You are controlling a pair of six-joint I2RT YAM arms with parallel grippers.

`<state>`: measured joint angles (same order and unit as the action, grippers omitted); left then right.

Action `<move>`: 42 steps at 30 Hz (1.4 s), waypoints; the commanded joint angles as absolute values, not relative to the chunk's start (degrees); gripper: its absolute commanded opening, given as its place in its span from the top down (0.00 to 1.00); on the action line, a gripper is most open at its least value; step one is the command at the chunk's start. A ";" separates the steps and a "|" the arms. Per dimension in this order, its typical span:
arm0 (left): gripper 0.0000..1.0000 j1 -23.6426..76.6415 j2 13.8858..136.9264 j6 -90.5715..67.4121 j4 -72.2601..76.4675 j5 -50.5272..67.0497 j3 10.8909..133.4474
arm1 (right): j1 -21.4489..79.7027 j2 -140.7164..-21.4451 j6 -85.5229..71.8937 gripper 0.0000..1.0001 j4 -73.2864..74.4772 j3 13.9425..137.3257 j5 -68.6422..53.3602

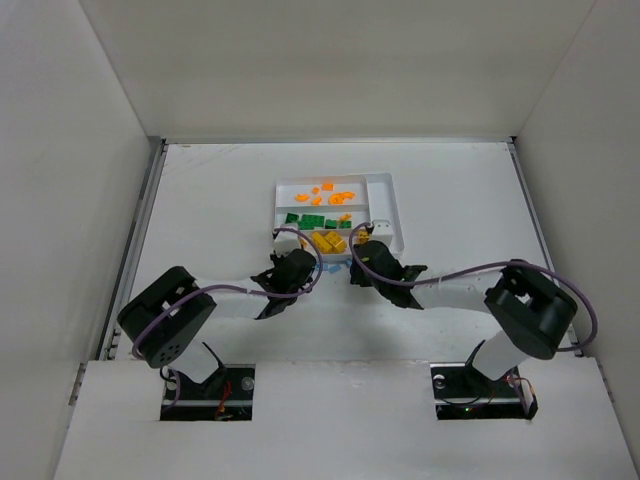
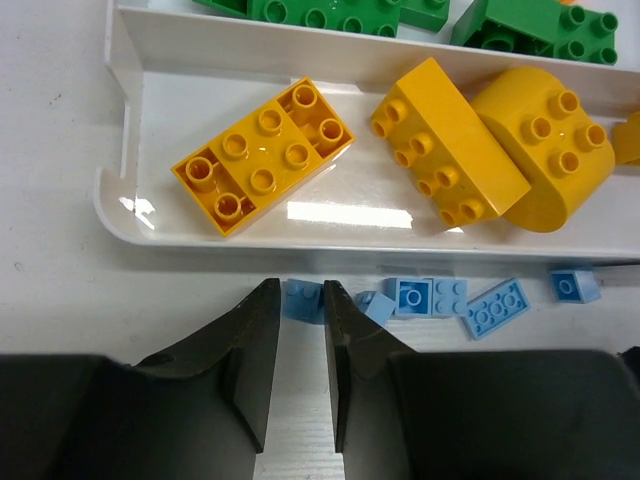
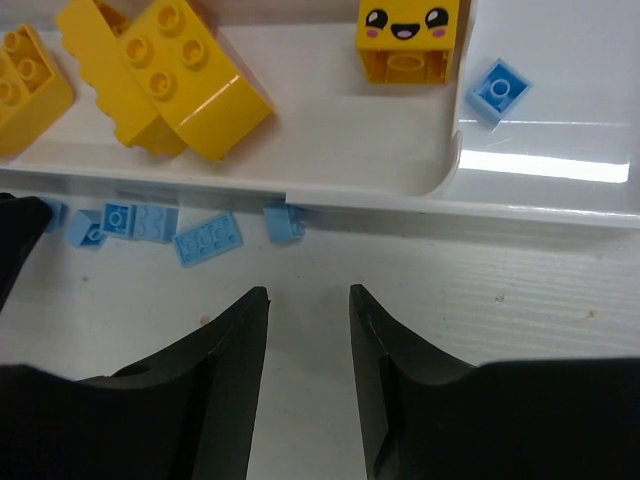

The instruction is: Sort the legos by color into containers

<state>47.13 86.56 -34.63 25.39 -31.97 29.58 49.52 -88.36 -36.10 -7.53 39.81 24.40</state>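
Left claw (image 2: pixel 302 291) stands narrowly apart around a blue lego (image 2: pixel 303 302) on the table (image 2: pixel 60 290), just outside the tray (image 2: pixel 300 241). More blue legos (image 2: pixel 497 307) lie along that wall. Right claw (image 3: pixel 308 296) is apart and empty. Yellow legos (image 2: pixel 262 156) sit in the near section, green legos (image 1: pixel 312 221) in the middle, orange legos (image 1: pixel 330 192) in the far one. A stray blue (image 3: pixel 497 90) lies in the crosswise section.

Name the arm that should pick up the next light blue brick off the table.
Left. The left pincer brackets a light blue brick at its fingertips, just outside the tray. The right pincer stands open over the table, its nearest blue brick ahead and off-centre.
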 commanded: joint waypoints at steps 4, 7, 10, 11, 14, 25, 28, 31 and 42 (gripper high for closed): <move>0.88 47.33 86.75 -34.37 24.35 -32.87 30.94 | 49.79 -93.25 -36.56 0.56 -12.65 43.68 23.20; 0.92 47.68 85.26 -34.10 24.35 -32.87 30.50 | 49.79 -94.83 -36.56 0.56 -14.06 44.12 23.55; 0.92 48.03 83.68 -34.01 24.35 -33.48 30.23 | 49.70 -96.24 -36.47 0.56 -15.29 44.56 23.64; 0.93 48.03 83.41 -33.84 24.35 -33.57 30.15 | 49.53 -96.76 -36.65 0.56 -15.38 44.73 23.99; 0.93 48.12 83.15 -33.75 24.35 -33.66 29.88 | 49.17 -98.34 -36.48 0.56 -16.17 45.35 25.22; 0.93 48.56 78.23 -34.80 21.89 -34.19 28.48 | 49.70 -98.18 -36.83 0.80 -17.23 45.09 26.98; 0.93 49.43 74.28 -35.24 19.78 -34.80 28.04 | 50.66 -95.72 -37.00 0.81 -16.88 43.77 26.98; 0.93 50.14 70.41 -35.59 18.11 -34.81 28.21 | 51.11 -92.38 -37.18 0.81 -15.74 42.72 26.90; 0.93 54.53 68.38 -35.42 15.91 -32.96 36.20 | 46.81 -80.25 -35.16 0.81 -9.85 41.13 26.72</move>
